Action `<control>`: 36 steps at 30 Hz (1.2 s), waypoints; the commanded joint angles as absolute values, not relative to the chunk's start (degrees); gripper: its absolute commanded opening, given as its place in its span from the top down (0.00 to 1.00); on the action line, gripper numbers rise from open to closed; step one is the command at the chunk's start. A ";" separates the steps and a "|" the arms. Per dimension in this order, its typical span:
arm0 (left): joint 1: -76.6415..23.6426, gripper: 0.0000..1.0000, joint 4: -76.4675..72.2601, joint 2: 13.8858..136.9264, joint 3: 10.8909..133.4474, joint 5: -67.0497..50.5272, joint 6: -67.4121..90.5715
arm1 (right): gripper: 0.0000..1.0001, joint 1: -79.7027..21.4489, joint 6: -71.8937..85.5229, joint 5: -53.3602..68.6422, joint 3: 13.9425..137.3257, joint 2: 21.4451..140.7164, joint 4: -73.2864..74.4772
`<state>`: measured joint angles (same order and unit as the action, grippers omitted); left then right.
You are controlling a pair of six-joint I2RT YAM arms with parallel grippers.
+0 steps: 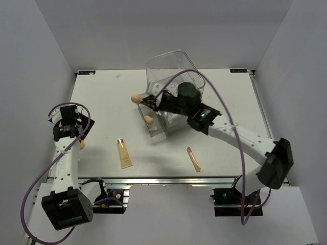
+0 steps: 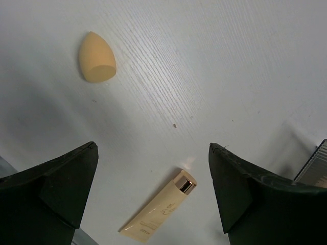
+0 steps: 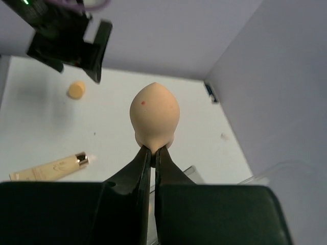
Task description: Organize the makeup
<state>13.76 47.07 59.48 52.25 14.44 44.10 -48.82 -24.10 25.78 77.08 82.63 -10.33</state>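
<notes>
Clear plastic box (image 1: 171, 64), top open, sits rear-centre on white desk (image 1: 102, 97). Grey walls (image 1: 153, 25) on 3 sides; alu rail (image 1: 168, 181) along near edge.

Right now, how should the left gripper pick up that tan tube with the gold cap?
Come from straight above and close on the tan tube across its narrow body, just below the gold cap. It lies flat on the table, so only its long sides are free.

It looked like a robotics lab's test cell: a white-topped table (image 1: 102, 97) boxed in by plain pale walls (image 1: 30, 51), an aluminium rail (image 1: 168, 182) along its near edge, two robot arms (image 1: 65, 168) bolted there, and purple cables (image 1: 242, 176) looping loose from their bases.
</notes>
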 commanded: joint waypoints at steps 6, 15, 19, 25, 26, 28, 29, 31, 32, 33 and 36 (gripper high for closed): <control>14.33 0.02 48.25 57.22 50.45 16.35 44.12 | 1.00 -61.78 -28.47 -28.53 81.63 99.46 -4.58; 14.33 0.02 48.69 58.09 51.68 17.23 43.51 | 1.00 -61.87 -35.15 -37.18 82.97 107.58 -9.05; 14.41 0.02 48.69 58.10 51.50 17.05 43.42 | 1.00 -61.79 -35.77 -37.97 81.39 108.19 -9.14; 14.33 0.02 48.52 57.66 50.89 16.70 43.51 | 0.93 -61.79 -36.03 -37.71 80.77 109.42 -7.82; 14.33 0.02 48.69 57.66 50.89 16.70 43.51 | 0.84 -61.79 -36.47 -37.79 80.68 109.60 -7.91; 14.41 0.02 48.87 57.31 50.89 16.96 43.42 | 0.76 -61.79 -36.74 -37.88 80.68 110.30 -8.09; 14.33 0.02 49.13 57.22 50.98 17.31 43.33 | 0.64 -61.61 -36.65 -37.79 80.77 110.39 -8.00; 14.33 0.02 49.31 56.95 50.98 17.75 43.24 | 0.52 -61.52 -36.39 -37.62 81.12 110.74 -6.95; 14.33 0.02 49.65 56.78 51.06 17.93 43.24 | 0.50 -61.26 -36.13 -37.53 81.30 110.83 -6.68; 14.33 0.02 49.83 56.69 51.06 18.54 43.24 | 0.49 -61.17 -34.99 -37.36 82.08 110.74 -6.07; 14.41 0.02 50.71 56.60 51.59 19.94 43.50 | 0.49 -60.73 -31.66 -35.78 84.10 110.22 -3.00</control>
